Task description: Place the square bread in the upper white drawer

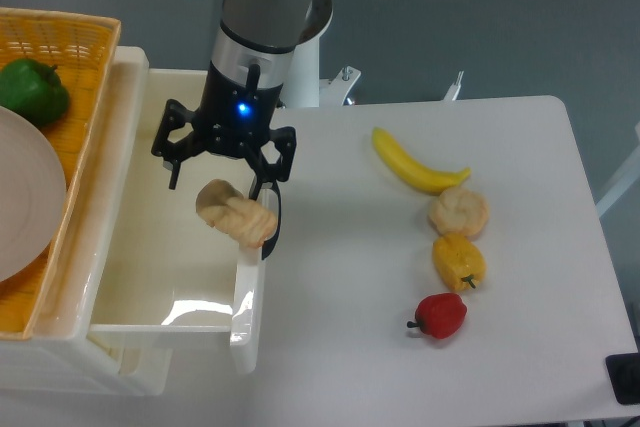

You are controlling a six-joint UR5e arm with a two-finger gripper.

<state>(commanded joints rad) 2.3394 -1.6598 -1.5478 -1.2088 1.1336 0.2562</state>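
My black two-finger gripper [222, 175] hangs with its fingers spread, clasping nothing. Just below the fingertips is the square bread [236, 215], a pale tan lumpy block, at the right-hand rim of the upper white drawer [150, 247], a deep glossy plastic box; I cannot tell whether it touches the rim. Bare drawer floor spreads left of and under me. Beyond its left wall lies a woven orange basket [85, 97]. Well to my right, on the white table [360, 297], lie a yellow banana [415, 164], round pale bun [459, 211], yellow pepper [459, 260] and red pepper [441, 315].
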